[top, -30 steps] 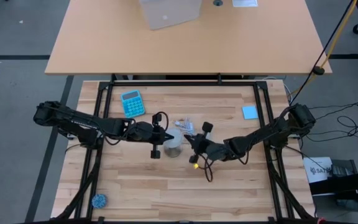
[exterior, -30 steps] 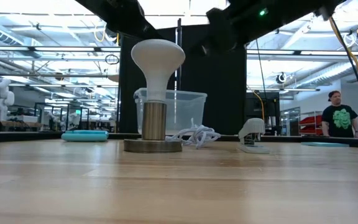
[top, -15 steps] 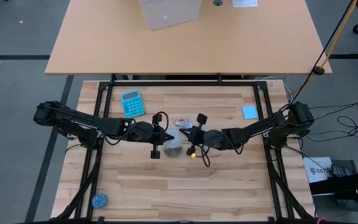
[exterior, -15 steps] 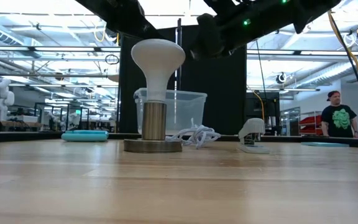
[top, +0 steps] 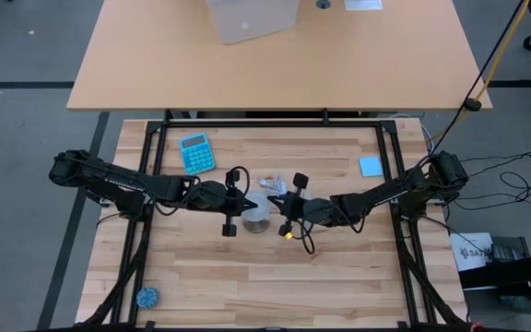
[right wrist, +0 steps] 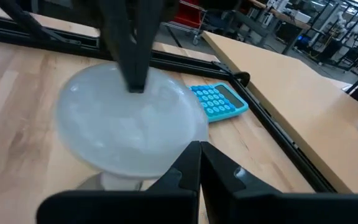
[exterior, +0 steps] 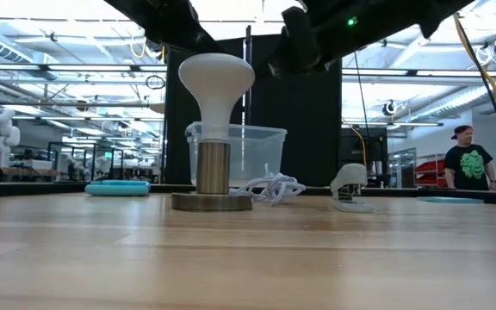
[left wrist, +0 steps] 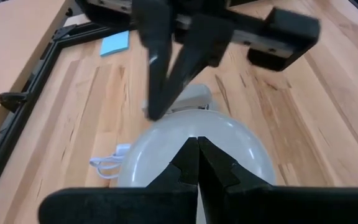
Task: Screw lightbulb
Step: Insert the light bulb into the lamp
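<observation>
Low view shows the lightbulb (exterior: 216, 90) upright in its socket (exterior: 213, 176) at worktop centre. Left gripper (top: 244, 198) at nine o'clock and right gripper (top: 279, 204) at three flank it, jaws pinched empty. Press evenly and twist gently to avoid tipping it.

light: bright, even overhead | shadows: soft | wrist views: near fingers blurred | low view: backlit

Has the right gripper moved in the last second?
Yes. In the high view the right gripper has swung from below and right of the lightbulb up against its right edge, closer to the blue calculator.
</observation>
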Controlling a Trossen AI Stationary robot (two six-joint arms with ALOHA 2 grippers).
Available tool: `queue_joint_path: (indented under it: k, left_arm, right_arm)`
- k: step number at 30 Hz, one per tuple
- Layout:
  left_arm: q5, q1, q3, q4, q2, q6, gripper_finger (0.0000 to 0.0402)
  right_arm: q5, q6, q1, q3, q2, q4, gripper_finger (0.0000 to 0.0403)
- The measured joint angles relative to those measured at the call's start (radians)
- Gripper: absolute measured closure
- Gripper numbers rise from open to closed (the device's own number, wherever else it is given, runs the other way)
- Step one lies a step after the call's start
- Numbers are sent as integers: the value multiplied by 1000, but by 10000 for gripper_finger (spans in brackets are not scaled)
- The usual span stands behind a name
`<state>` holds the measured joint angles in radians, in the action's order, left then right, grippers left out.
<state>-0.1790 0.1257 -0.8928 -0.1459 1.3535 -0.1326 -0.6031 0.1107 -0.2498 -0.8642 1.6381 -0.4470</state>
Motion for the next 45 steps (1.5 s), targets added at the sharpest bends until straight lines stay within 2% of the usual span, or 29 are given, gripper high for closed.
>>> queue_joint_path:
  k: [3, 8, 10, 12, 22, 31, 33, 38, 45]
  left_arm:
    - [-18, -1, 1, -5, 0, 0, 401]
    - [-28, -8, -1, 10, 1, -1, 401]
    - [-28, -11, 0, 2, 1, 0, 401]
    - [-28, -15, 0, 6, 1, 0, 401]
    - [-23, 3, 0, 0, 1, 3, 401]
    - [-22, 14, 0, 0, 1, 16, 401]
    - [-22, 14, 0, 0, 1, 16, 401]
    - [-20, 14, 0, 1, 1, 21, 401]
    - [-11, 14, 0, -2, 1, 21, 401]
  right_arm:
    - [15, -2, -33, 0, 0, 4, 403]
    - [155, -1, -80, 4, 9, 27, 403]
    - [171, -12, -86, 0, 5, 11, 403]
    - [150, -27, -88, 0, 5, 14, 403]
    - [-92, -32, -70, 1, 5, 56, 403]
    - [-105, -30, 28, 1, 5, 54, 403]
    - [-92, -20, 48, 1, 5, 46, 403]
    - [32, 10, 82, -2, 5, -5, 403]
    - [104, 25, 85, -28, 5, 29, 403]
